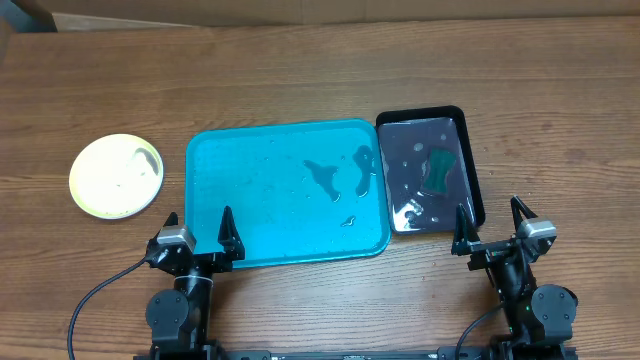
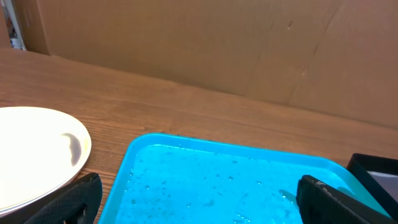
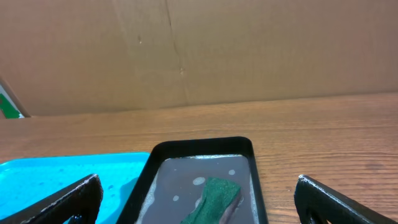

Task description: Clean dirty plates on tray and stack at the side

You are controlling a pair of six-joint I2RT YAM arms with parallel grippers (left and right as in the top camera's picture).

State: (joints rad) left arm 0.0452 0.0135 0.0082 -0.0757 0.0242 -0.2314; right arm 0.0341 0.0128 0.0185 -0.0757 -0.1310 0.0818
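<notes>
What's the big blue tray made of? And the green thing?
The blue tray looks like smooth, glossy plastic: even colour, rounded corners, water pooling on it. The green thing seems to be a sponge or scrub pad, dull and rough-looking, lying in the wet black tray.

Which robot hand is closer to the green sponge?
Right. The right gripper is at the near right corner of the small black tray holding the green sponge; the left gripper is at the near left corner of the large turquoise tray.
</notes>
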